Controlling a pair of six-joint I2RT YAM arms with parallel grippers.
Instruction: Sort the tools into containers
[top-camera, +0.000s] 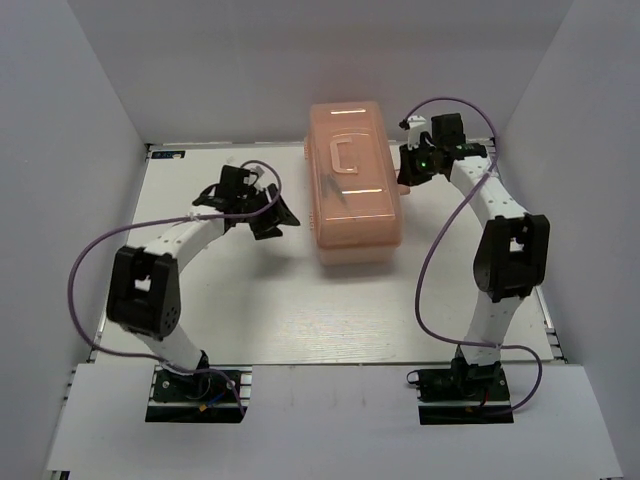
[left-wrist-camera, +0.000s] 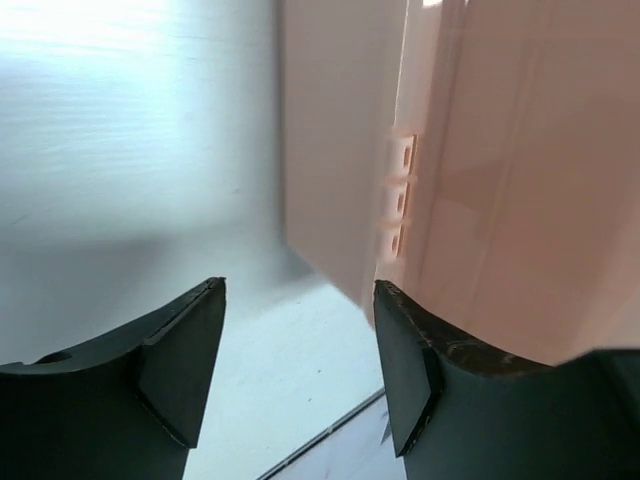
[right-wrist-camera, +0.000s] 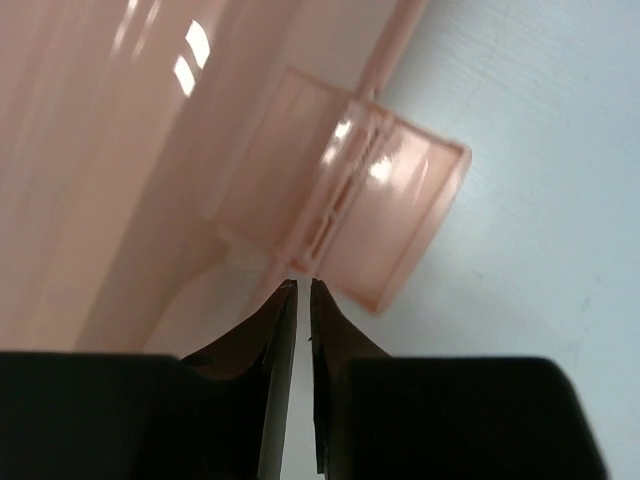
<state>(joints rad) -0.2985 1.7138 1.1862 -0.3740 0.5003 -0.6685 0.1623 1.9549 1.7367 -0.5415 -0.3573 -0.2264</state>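
The translucent peach-pink toolbox (top-camera: 356, 215) stands closed at the table's middle back, its handle (top-camera: 345, 155) lying flat on the lid. Faint dark shapes show through the lid; no tool is plainly visible. My left gripper (top-camera: 284, 218) is open and empty just left of the toolbox; in the left wrist view (left-wrist-camera: 300, 285) the box wall (left-wrist-camera: 500, 200) fills the right side. My right gripper (top-camera: 408, 172) is at the box's right side. In the right wrist view (right-wrist-camera: 298, 285) it is shut with a hairline gap, empty, its tips just below the box's side latch flap (right-wrist-camera: 385, 215).
White walls enclose the table on the left, back and right. Purple cables loop beside each arm (top-camera: 85, 270) (top-camera: 430, 270). A small ribbed lug (left-wrist-camera: 400, 195) sticks out of the toolbox wall near my left gripper.
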